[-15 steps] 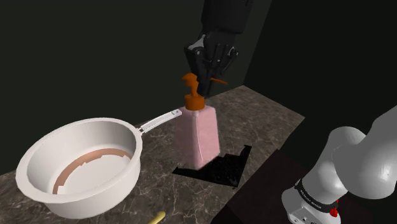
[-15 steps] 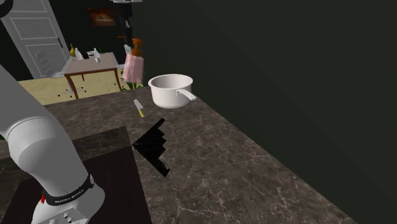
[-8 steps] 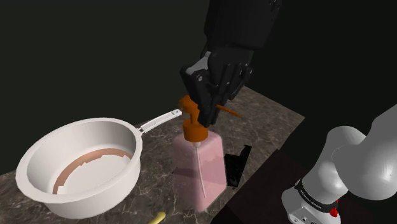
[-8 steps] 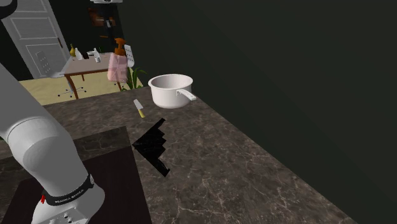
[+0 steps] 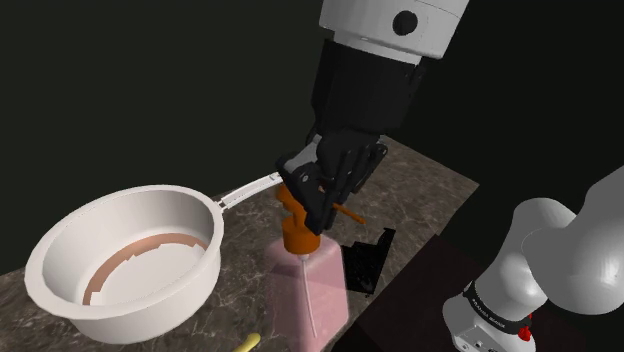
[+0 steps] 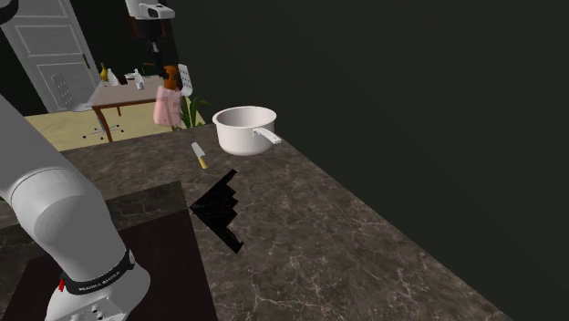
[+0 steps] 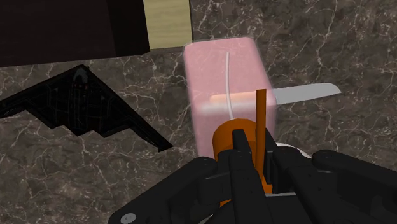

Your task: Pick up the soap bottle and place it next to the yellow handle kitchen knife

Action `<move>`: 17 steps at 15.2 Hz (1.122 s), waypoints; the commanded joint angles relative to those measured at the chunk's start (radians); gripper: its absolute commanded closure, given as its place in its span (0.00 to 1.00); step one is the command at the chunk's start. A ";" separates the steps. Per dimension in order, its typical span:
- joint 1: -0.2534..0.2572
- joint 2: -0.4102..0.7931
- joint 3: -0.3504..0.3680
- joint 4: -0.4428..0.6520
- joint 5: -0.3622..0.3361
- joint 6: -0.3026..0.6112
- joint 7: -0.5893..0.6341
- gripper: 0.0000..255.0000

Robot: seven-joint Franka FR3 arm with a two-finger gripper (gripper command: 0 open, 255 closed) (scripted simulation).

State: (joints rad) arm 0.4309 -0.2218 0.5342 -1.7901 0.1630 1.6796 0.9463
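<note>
While the jaws pinch its orange pump (image 5: 297, 234), the soap bottle (image 5: 308, 300) hangs beneath

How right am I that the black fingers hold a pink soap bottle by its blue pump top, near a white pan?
Not quite: the pump top is orange, not blue, as the shoulder view shows. The rest stands: the black fingers hold the pink soap bottle by it, near the white pan.
</note>
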 commanded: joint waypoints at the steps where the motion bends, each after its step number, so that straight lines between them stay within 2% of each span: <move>1: 0.002 -0.004 0.002 -0.031 0.002 0.028 -0.002 1.00; 17: 0.011 -0.017 0.015 -0.257 0.019 0.242 -0.020 1.00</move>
State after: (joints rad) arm 0.4413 -0.2393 0.5474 -2.0317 0.1817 1.9048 0.9267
